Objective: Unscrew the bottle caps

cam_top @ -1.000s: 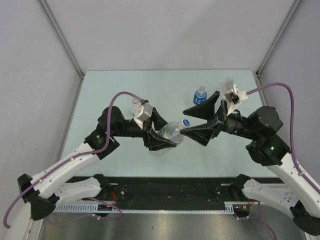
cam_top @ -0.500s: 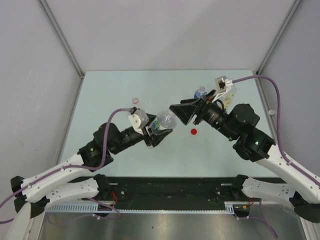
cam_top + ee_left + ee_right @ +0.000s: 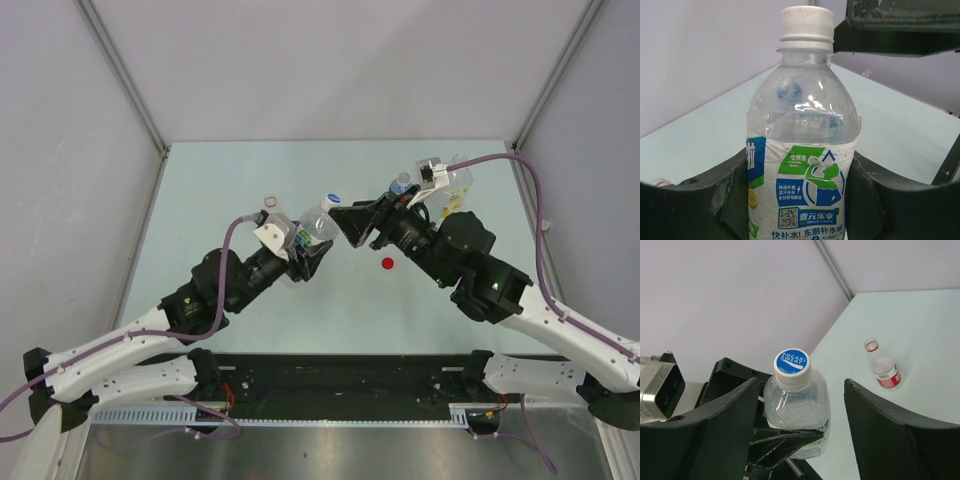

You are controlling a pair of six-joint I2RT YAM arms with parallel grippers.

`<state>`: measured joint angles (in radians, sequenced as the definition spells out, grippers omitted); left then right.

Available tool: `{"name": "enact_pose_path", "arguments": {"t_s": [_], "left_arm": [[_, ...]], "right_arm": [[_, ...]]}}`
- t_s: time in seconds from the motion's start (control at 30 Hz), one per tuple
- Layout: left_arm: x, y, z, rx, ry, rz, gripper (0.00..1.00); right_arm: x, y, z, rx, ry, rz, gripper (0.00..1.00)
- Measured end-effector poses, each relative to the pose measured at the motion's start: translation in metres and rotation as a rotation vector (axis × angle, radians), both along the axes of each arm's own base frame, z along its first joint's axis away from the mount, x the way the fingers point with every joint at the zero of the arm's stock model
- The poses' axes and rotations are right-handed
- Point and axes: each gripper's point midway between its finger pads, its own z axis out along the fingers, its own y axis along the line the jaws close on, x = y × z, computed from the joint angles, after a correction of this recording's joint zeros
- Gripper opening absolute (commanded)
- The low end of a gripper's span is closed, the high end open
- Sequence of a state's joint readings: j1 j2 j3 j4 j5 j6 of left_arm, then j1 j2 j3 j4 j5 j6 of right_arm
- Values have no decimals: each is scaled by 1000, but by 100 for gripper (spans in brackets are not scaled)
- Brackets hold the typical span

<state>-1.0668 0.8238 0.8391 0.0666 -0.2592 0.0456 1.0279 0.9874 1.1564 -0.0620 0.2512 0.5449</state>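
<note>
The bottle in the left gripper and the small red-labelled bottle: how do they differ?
The held bottle has its cap on; the red-labelled bottle is open. The held bottle sits clamped in the left gripper; the red-labelled bottle stands free on the table. Both are clear plastic.

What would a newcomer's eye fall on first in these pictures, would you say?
The left gripper clamps a capped bottle at the middle of the table, and the open right gripper points at its cap. A loose red cap lies on the table to their right.
</note>
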Motion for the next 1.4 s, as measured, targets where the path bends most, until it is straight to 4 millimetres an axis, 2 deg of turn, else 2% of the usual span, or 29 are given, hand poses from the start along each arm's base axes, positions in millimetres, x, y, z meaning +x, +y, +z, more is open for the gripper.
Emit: {"name": "enact_pose_path", "arguments": {"t_s": [0.17,0.37,0.93,1.03,1.1,1.13,1.4], "left_arm": [[1,1,-4,13,1,15,0],[-1,-1,-4,14,-1,9,0],[-1,-2,-8,27,1,16,0],[-1,-2,-8,27,1,21,0],[0,-1,-8,29,3,26,0],[0,-1,-8,29,3,27,0],[1,1,-10,35,6,37,0]], "right_arm": [[7,2,5,19,-16,-26,65],[14,8,-1,10,-11,-32,61],[16,16,-1,16,-17,5,34],[17,17,-1,15,-17,8,25],[17,18,-2,14,-17,12,2],[17,18,-3,14,-16,13,0],[16,22,-4,7,-16,35,0]]}}
